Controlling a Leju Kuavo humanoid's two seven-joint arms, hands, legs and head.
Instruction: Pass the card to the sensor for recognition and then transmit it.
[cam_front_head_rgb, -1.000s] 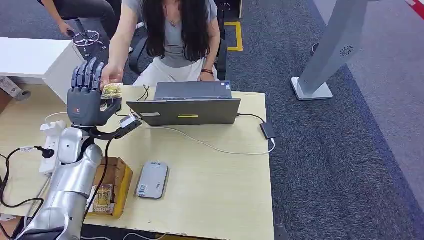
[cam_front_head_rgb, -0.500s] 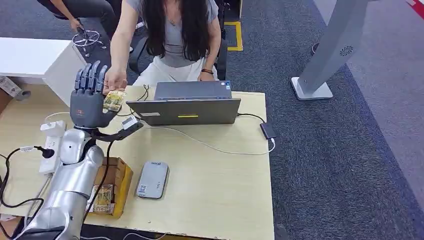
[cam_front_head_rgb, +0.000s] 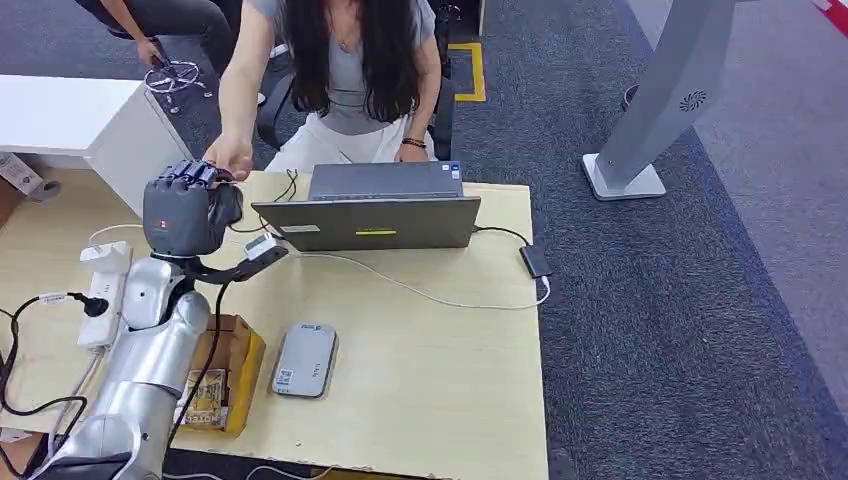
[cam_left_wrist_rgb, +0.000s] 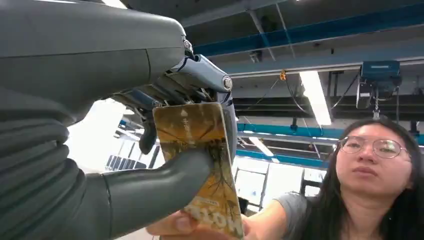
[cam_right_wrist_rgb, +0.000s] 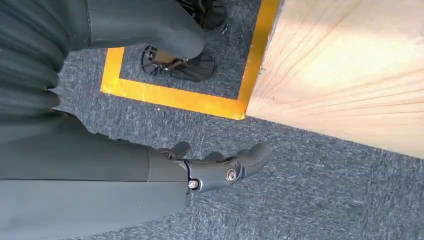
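Pale wood worktop (cam_front_head_rgb: 430, 340) on grey carpet; laptop (cam_front_head_rgb: 372, 210) at 12 o'clock, sensor (cam_front_head_rgb: 304, 359) near centre. Left hand (cam_front_head_rgb: 182, 212) at 10 o'clock, fingers (cam_left_wrist_rgb: 200, 82) curled, thumb pinning card (cam_left_wrist_rgb: 202, 160); person's hand (cam_front_head_rgb: 229, 157) holds its far end. Right hand (cam_right_wrist_rgb: 215, 167) hangs over floor, fingers loosely apart, holding nothing.

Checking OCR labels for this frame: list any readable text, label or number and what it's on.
Card in the left hand: large pale letters at its lower end, upright and partly cut off, reading "HOT…".
Sensor: small labels, too small to read.
Laptop: yellow strip, no legible text.
Nothing else reads.
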